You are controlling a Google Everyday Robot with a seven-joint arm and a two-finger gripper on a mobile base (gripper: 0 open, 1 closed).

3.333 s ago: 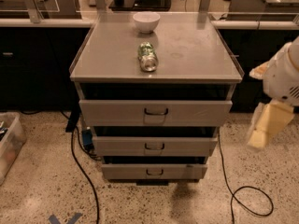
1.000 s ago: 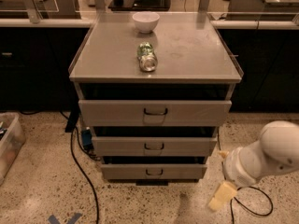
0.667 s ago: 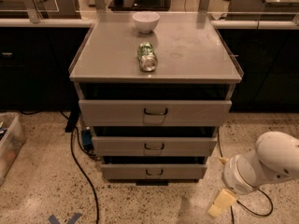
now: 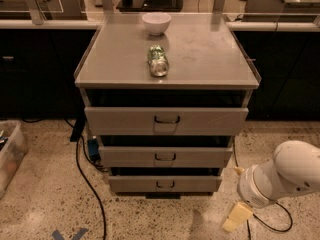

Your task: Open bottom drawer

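Observation:
The bottom drawer [image 4: 165,184] is the lowest of three grey drawers in the cabinet, with a low flat front and a small dark loop handle [image 4: 165,185]. Its front stands a little out from the cabinet body, set back from the two drawers above. The middle drawer [image 4: 165,156] and the taller top drawer [image 4: 166,120] sit above it. My gripper [image 4: 237,217] hangs low at the lower right, close to the floor and to the right of the bottom drawer, apart from it. My white arm [image 4: 282,176] reaches in from the right edge.
A white bowl [image 4: 156,23] and a green can lying on its side [image 4: 158,60] are on the cabinet top [image 4: 210,54]. Black cables run over the speckled floor left [image 4: 87,184] and right of the cabinet. A clear bin [image 4: 9,154] stands at the left edge. Dark counters stand behind.
My arm has come down from beside the cabinet top at the right to near the floor, and is now still. The drawers have not moved.

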